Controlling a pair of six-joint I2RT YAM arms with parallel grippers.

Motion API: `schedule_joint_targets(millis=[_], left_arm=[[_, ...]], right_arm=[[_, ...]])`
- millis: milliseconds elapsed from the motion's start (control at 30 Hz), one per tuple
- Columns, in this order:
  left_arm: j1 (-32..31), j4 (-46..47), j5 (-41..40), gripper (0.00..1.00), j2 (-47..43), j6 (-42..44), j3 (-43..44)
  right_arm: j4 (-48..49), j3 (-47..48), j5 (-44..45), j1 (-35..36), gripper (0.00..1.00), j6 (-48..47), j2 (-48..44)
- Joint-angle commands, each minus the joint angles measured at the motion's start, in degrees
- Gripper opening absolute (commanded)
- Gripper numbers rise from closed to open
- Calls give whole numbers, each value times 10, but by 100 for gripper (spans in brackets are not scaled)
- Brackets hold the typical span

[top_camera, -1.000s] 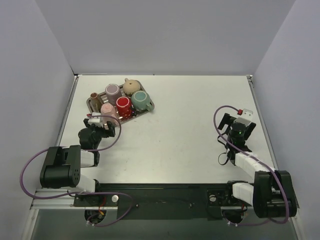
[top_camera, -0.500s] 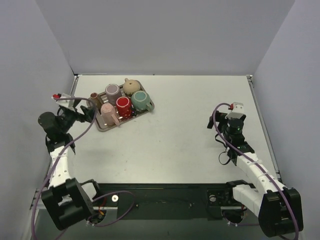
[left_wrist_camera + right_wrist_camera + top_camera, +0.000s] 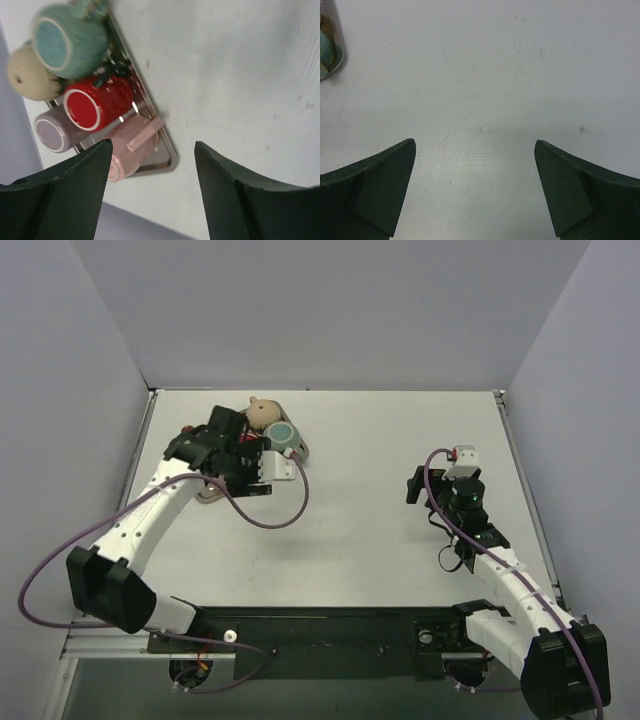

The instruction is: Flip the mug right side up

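Note:
A metal tray [image 3: 172, 153] holds several mugs: pink [image 3: 131, 151], red [image 3: 96, 103], purple [image 3: 52, 134] and teal [image 3: 67, 40]. Their ringed flat ends face the left wrist camera, so they look bottom-up. My left gripper [image 3: 152, 145] hovers over the tray's corner, open, nothing between its fingers; the pink mug lies just by the left finger. From above, my left gripper [image 3: 238, 455] covers most of the tray, leaving the teal mug [image 3: 283, 435] showing. My right gripper [image 3: 475, 145] is open over bare table, far right [image 3: 415, 483].
A beige teapot [image 3: 263, 412] stands at the tray's back edge, next to the teal mug. The right wrist view catches the tray's rim [image 3: 338, 50] at its top left. Grey walls close the table on three sides. The left arm's purple cable loops over the table.
My left arm swung from the table's left side to above the tray, and its jaws narrowed slightly. The right gripper shifted a little to the left.

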Motion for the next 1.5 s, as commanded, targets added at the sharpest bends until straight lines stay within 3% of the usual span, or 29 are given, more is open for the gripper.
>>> schedule_joint_targets(millis=[0, 200, 500, 833, 967, 1033, 1133, 1267, 1367, 1467], left_arm=[[-23, -91, -229, 77, 51, 206, -25], [-22, 39, -330, 77, 126, 316, -72], [2, 128, -322, 70, 230, 342, -73], [10, 155, -338, 40, 269, 352, -114], [12, 178, -352, 19, 275, 356, -130], [11, 185, -350, 0, 264, 360, -135], [9, 223, -333, 0, 227, 356, -142], [6, 277, -319, 0, 172, 296, -107], [11, 273, -286, 0, 138, 180, -33], [33, 205, -171, 0, 101, 65, 32]], right_arm=[[16, 6, -3, 7, 100, -8, -4], [31, -8, 11, 9, 100, -9, 13], [33, -4, 33, 10, 100, -14, 43], [31, 5, 38, 10, 100, -17, 62], [31, 5, 37, 10, 100, -15, 56], [31, 3, 35, 9, 100, -12, 51], [24, 6, 29, 10, 99, -7, 47], [-23, 38, 20, 22, 98, -6, 39], [-61, 83, 18, 60, 98, -3, 30], [-92, 129, -3, 117, 98, -3, 33]])
